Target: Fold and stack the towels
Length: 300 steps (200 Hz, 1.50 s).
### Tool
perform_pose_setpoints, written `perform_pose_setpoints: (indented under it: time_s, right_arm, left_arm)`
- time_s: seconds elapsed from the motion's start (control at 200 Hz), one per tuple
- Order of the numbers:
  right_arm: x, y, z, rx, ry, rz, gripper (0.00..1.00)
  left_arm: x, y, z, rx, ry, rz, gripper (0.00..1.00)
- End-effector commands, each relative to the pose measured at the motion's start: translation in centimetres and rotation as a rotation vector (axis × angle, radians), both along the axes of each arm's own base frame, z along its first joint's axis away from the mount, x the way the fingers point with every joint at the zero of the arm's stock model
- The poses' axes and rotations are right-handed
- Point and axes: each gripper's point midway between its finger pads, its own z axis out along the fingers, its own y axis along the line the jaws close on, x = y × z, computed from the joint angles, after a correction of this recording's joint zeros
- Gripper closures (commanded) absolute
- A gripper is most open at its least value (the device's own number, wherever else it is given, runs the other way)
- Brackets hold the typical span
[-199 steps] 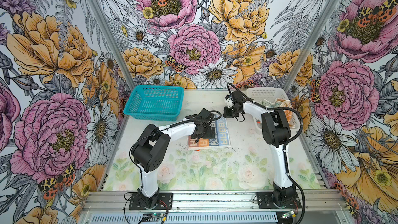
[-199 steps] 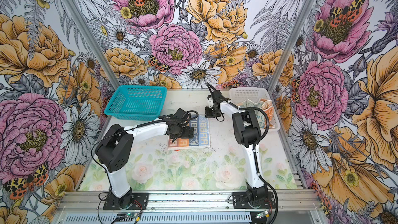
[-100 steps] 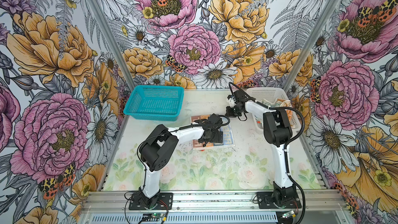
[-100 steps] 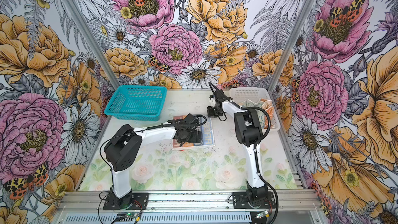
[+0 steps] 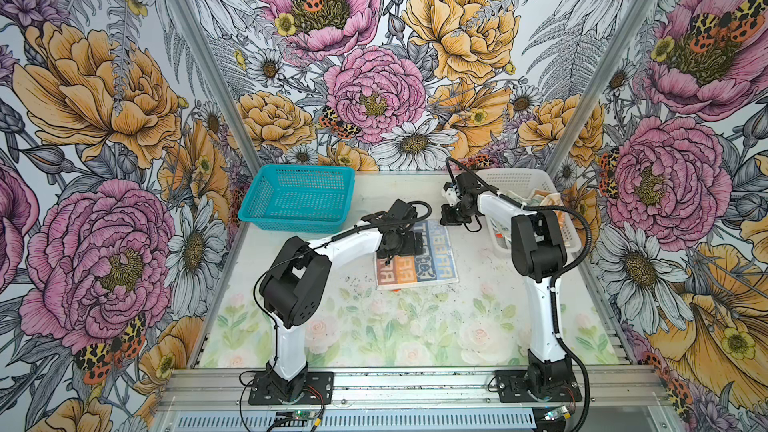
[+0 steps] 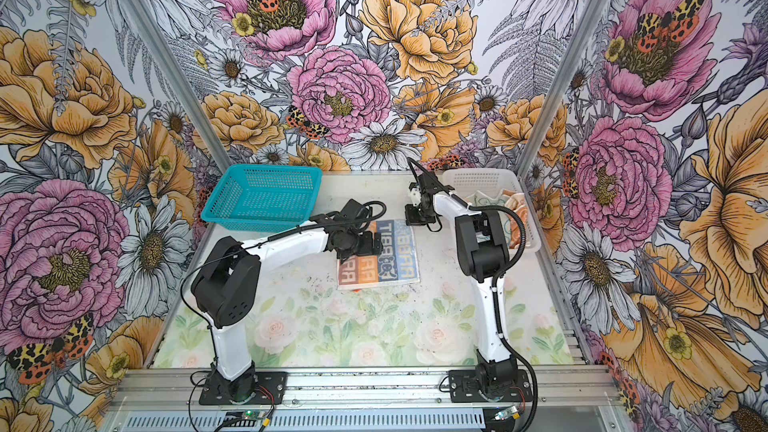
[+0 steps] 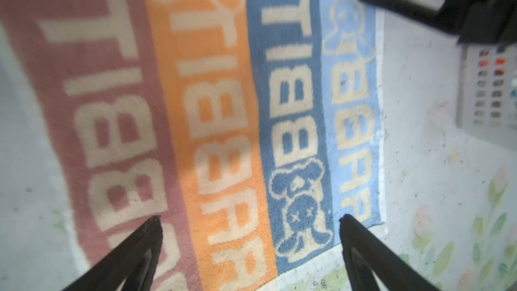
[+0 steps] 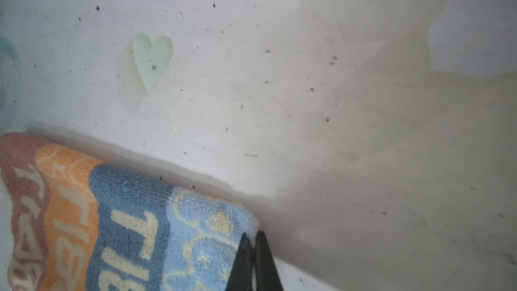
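Note:
One striped towel [image 5: 419, 268] [image 6: 382, 265] with pink, orange and blue bands and "RABBIT" lettering lies spread on the table in both top views. My left gripper [image 5: 419, 243] [image 7: 250, 219] hovers over its left half, open, with nothing between its fingers [image 7: 140, 244]. The towel [image 7: 223, 107] fills the left wrist view. My right gripper [image 5: 449, 222] [image 8: 253, 237] is shut on the far right, light blue corner of the towel [image 8: 112, 233]. More towels [image 5: 544, 197] lie bunched in the white basket [image 5: 515, 176].
A teal mesh basket [image 5: 291, 222] [image 6: 253, 222] stands at the back left, close to the left arm. The white basket [image 6: 478, 178] [image 7: 486, 88] sits at the back right beside the right arm. Flowered walls close in three sides.
The left arm is in much the same place, its open gripper still over the towel. The right gripper and the pinched corner have shifted slightly right, and the towel with them.

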Motion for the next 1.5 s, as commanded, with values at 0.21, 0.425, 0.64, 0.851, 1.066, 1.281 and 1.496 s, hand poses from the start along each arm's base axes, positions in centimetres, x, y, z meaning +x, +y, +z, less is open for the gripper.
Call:
perform_pose_setpoints:
  time_s: [0.21, 0.425, 0.64, 0.851, 1.066, 1.281, 1.496]
  right_arm:
    - [0.3, 0.3, 3.0, 0.006, -0.057, 0.025, 1.0]
    - [0.3, 0.5, 4.0, 0.016, -0.076, 0.029, 1.0]
    - [0.4, 0.6, 4.2, 0.025, -0.078, 0.031, 1.0]
    - [0.3, 0.8, 3.9, 0.026, -0.07, 0.035, 1.0]
    - [0.2, 0.9, 3.9, 0.032, -0.068, 0.037, 1.0]
    - [0.1, 0.7, 3.7, 0.027, -0.064, 0.034, 1.0]
    - [0.1, 0.8, 3.5, 0.031, -0.058, 0.036, 1.0]
  left_arm:
    - [7.5, 5.6, 1.1, 0.159, -0.066, 0.039, 0.01]
    - [9.2, 6.0, -1.6, 0.203, -0.042, 0.027, 0.02]
    - [9.5, 7.4, -3.7, 0.24, -0.003, 0.035, 0.14]
    - [10.1, 8.7, -4.4, 0.265, 0.002, 0.04, 0.2]
    - [10.8, 8.8, -5.0, 0.284, -0.003, 0.023, 0.34]
    - [10.4, 9.2, -6.2, 0.294, 0.022, 0.019, 0.47]
    - [10.4, 9.6, -7.2, 0.304, 0.04, 0.016, 0.56]
